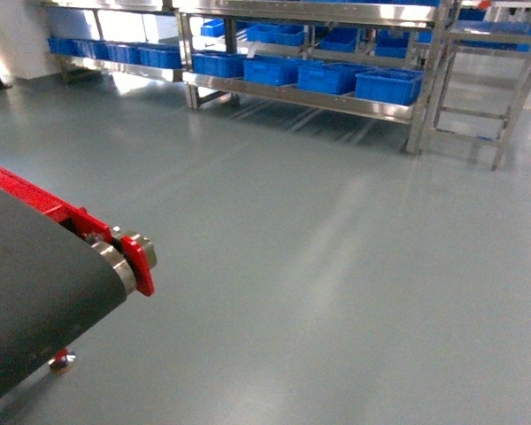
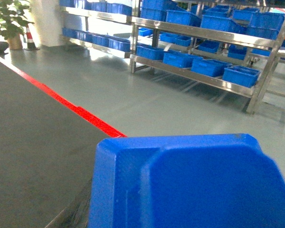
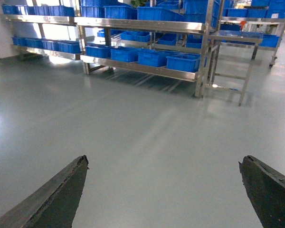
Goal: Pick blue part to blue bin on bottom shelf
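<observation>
The blue part fills the bottom of the left wrist view, right up against the left pincer, which most likely grips it. The right pincer is spread wide over bare floor. The bottom shelf with blue bins stands well apart across the floor.

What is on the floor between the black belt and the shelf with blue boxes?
Nothing: in the head view only bare grey floor lies between the conveyor belt and the bottom shelf.
</observation>
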{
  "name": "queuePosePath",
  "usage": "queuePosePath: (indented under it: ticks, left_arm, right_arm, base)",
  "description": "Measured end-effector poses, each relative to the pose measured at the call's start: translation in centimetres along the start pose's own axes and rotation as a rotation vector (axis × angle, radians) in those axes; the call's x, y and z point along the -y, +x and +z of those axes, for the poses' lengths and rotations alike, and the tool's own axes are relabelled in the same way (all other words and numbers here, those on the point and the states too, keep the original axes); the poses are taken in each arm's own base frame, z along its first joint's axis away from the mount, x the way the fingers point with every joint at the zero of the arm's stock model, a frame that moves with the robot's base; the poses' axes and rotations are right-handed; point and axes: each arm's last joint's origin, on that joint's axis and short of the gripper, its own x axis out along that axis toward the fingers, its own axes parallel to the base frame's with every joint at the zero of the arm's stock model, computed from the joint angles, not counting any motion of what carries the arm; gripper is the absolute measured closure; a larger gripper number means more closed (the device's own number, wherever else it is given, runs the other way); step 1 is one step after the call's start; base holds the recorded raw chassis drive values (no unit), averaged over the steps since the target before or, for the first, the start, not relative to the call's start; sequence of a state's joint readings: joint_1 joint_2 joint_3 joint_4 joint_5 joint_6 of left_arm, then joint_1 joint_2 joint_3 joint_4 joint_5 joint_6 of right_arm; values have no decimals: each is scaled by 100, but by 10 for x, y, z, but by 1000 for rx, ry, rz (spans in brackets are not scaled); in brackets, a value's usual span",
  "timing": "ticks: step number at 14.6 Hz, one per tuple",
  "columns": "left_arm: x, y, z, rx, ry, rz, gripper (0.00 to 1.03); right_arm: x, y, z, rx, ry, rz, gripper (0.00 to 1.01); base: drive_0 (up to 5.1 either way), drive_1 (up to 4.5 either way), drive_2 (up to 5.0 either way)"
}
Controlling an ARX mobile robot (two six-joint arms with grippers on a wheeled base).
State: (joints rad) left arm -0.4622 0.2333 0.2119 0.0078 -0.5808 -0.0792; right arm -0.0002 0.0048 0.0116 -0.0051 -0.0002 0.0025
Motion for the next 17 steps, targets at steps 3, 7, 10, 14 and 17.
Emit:
queuePosePath:
  ticks: [3,7,10,14,17]
  left_arm:
    - [0,0,0,0,0,0,59]
    - [0,0,0,0,0,0,59]
    - [0,0,0,0,0,0,59]
    - [0,0,0,0,0,0,59]
    - [0,0,0,0,0,0,59]
  right_arm:
    - [0,0,0,0,0,0,3]
    - [0,0,0,0,0,0,3]
    - [0,0,0,0,0,0,3]
    - [0,0,0,0,0,0,3]
    - [0,0,0,0,0,0,3]
  base:
    - [-156,-156,-156]
    - [-161,-161,-161]
    - [-152,-152,-152]
    - [-165,-165,-165]
    - [-158,-158,-158]
